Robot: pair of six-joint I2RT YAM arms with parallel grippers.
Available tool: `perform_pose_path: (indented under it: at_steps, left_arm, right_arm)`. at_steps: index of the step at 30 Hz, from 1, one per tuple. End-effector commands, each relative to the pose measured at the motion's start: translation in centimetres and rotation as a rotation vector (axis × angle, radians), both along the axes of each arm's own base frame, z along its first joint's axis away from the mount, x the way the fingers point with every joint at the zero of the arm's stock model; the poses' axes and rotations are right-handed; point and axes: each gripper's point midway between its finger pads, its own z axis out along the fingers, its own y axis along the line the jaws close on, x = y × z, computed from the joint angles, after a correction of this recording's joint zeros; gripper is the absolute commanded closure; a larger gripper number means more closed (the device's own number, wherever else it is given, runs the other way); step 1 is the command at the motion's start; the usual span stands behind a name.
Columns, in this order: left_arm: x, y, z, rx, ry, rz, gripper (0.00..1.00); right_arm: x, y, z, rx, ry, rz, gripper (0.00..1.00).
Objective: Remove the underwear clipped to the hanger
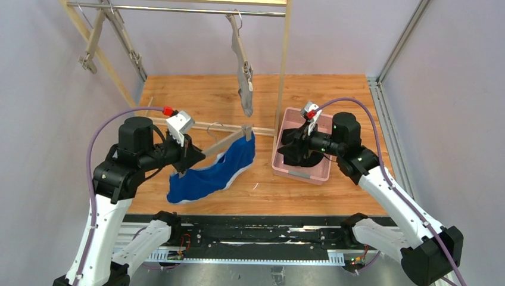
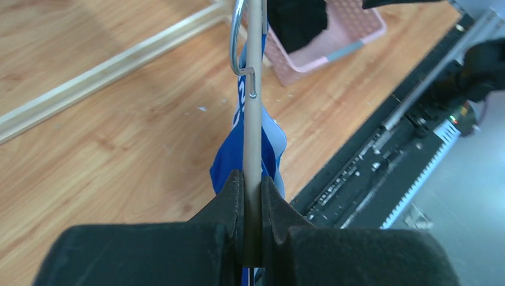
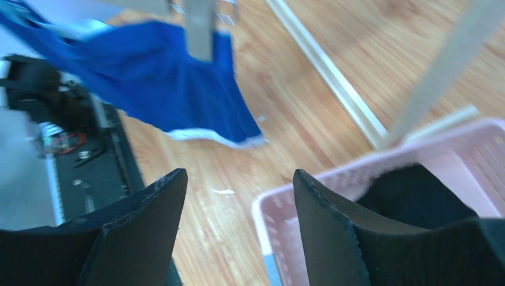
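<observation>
My left gripper (image 1: 192, 156) is shut on one end of a wooden hanger (image 1: 229, 142), held well above the floor. The bright blue briefs (image 1: 211, 173) hang from it, clipped at the far end and sagging in the air. In the left wrist view the hanger bar (image 2: 254, 89) runs between my closed fingers (image 2: 235, 190), with blue fabric (image 2: 226, 161) behind it. My right gripper (image 1: 287, 140) is open and empty at the pink basket's left rim (image 1: 304, 174); black briefs (image 1: 298, 156) lie inside. Grey briefs (image 1: 245, 89) hang from a hanger on the rack rail. The right wrist view shows the blue briefs (image 3: 161, 83), the basket rim (image 3: 333, 179) and the black briefs (image 3: 411, 190).
A wooden rack stands at the back; its upright post (image 1: 283, 65) is just left of the basket and its base bar (image 1: 202, 124) lies on the floor. An empty clip hanger (image 1: 95, 36) hangs at the rail's left end.
</observation>
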Motion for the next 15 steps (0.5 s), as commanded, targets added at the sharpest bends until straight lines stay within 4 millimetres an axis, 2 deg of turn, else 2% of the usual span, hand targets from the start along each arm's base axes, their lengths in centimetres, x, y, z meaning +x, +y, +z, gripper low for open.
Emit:
perform_pose_path:
  at_steps: [1,7,15]
  left_arm:
    - [-3.1,-2.6,0.2,-0.078,0.005,-0.24,1.0]
    - [-6.1,-4.0,1.1,-0.141,-0.037,-0.425,1.0]
    - [-7.1,-4.3,2.5,-0.167,-0.079,-0.473,1.0]
  right_arm:
    - [-3.9,2.5,4.2,0.168,-0.05,0.291,0.33]
    - [-4.9,3.3,5.7,0.213,-0.062,0.391,0.33]
    - [-5.5,4.3,6.9,0.281,-0.061,0.489,0.33]
